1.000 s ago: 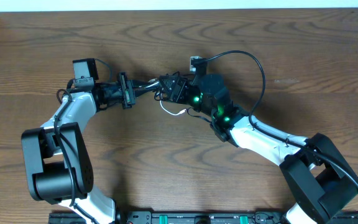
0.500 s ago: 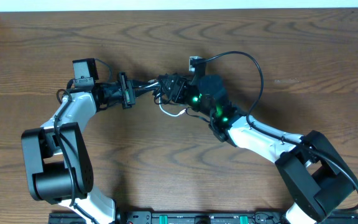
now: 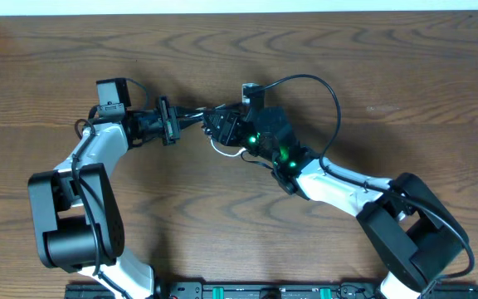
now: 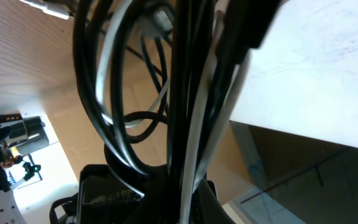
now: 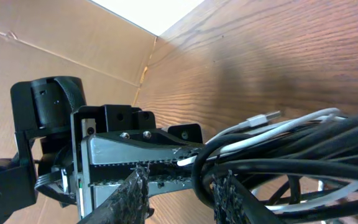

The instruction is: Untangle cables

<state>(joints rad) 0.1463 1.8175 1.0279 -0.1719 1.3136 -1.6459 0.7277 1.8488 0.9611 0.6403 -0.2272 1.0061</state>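
Two cables hang as one bundle (image 3: 216, 124) between the arms, above the table (image 3: 363, 50), a little left of centre and in its far half. The black cable (image 5: 303, 149) makes most of it: several loops crossing one another. The white cable (image 5: 278, 126) threads through these loops, and its small plug (image 5: 263, 117) sticks out on the far side of the strands. From overhead a short white loop droops below the bundle on the near side; whether it touches the wood I cannot tell.

Left gripper (image 3: 194, 115) comes in from the left, jaws together and clamped on the bundle. Its wrist view shows black and white strands running straight down into its grip, very close to the lens and partly blurred.

Right gripper (image 5: 182, 179) reaches in from the right, its tips meeting the bundle just beside the left one. Its jaws stand apart: two rough black fingers (image 5: 134, 193) with a gap, and a black loop dips into that gap without being pinched.

Green lights glow on the right wrist. A cardboard wall (image 5: 55, 43) stands past the table's edge.
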